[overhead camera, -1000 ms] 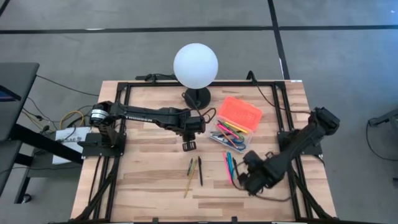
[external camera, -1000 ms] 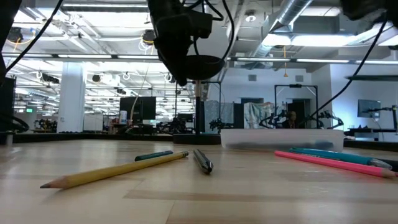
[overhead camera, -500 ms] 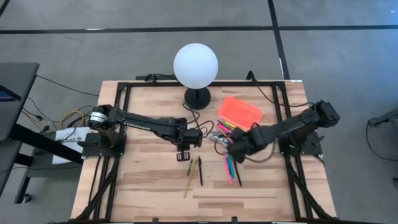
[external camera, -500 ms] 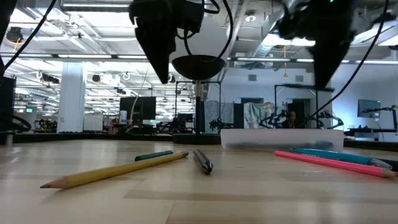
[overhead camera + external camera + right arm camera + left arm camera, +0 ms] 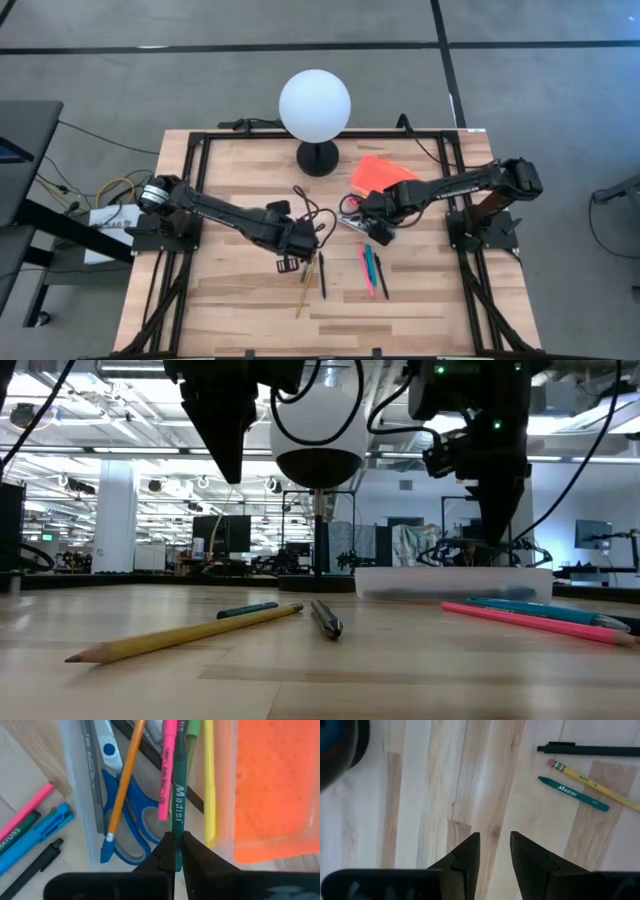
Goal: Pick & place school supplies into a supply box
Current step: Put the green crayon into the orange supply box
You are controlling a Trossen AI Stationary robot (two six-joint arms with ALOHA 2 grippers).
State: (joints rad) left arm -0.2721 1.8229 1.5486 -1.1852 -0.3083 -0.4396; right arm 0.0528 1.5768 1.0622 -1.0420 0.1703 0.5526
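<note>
My right gripper (image 5: 175,837) hangs over the clear supply box (image 5: 75,790), shut on a green pen (image 5: 178,795). The box's orange lid (image 5: 385,172) stands open on the far side. In the box lie blue-handled scissors (image 5: 131,815), an orange pencil (image 5: 122,780) and pink and yellow pens. My left gripper (image 5: 495,836) points down, open, over bare wood just left of a yellow pencil (image 5: 592,785), a green pen (image 5: 572,793) and a black pen (image 5: 585,750). Those three lie flat on the table (image 5: 240,300). My right gripper pinches the green pen near one end (image 5: 176,822) between its two fingers, which point down from above and lie across it. The pen reaches out over the things in the box. Whether its far end rests on them I cannot tell.
A white globe lamp (image 5: 315,105) stands at the far middle on a black foot (image 5: 318,157). A pink pen (image 5: 364,270), a blue-green one (image 5: 371,268) and a black one (image 5: 381,275) lie near the box. Black frame rails run along the table's sides.
My right gripper has swung from the table's near right toward the far edge and left, rolling about its own axis, and now hangs over the box. My left gripper has gone from beside the lamp's foot toward the near edge, to beside the pencil.
</note>
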